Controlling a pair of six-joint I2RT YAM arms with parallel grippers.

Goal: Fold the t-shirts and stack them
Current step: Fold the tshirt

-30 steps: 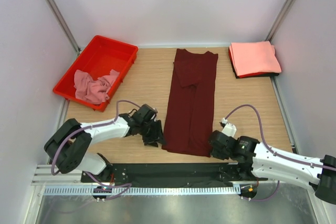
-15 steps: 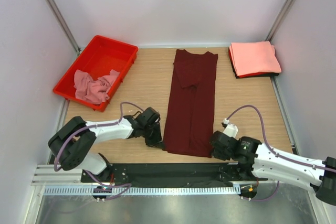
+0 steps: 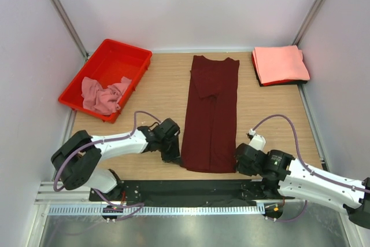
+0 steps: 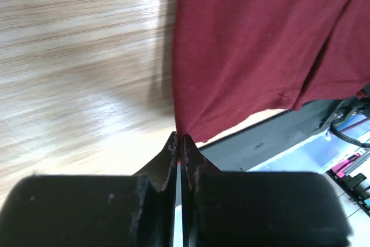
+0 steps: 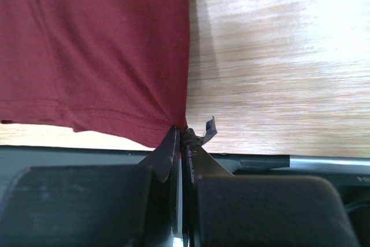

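Overhead view of a wooden table [image 3: 156, 85] walled in by pale panels [image 3: 191, 4]. Down the middle, a dark maroon t-shirt [image 3: 211, 114], folded lengthwise into a long narrow strip, flat on the wood, collar end far from the arms, hem end at the near edge. Left gripper [image 4: 179, 143] clenched tight on the near left corner of that hem, a sliver of maroon cloth pinched in the closed jaws, clear in the left wrist view. Right gripper [image 5: 180, 134] likewise clamped on the near right corner, cloth caught at the very tips, low over the wood and close to a black strip [image 3: 191, 188] along the table's front edge. Both arms low, reaching inward from either side of the shirt. At the far left, a red plastic tray [image 3: 118, 65] set at an angle, a crumpled dusty pink t-shirt [image 3: 101, 95] heaped in its near end. In the far right corner, a neatly folded salmon-pink t-shirt [image 3: 280, 63] topping a small stack, a darker red layer just visible beneath it, well apart from the maroon shirt.
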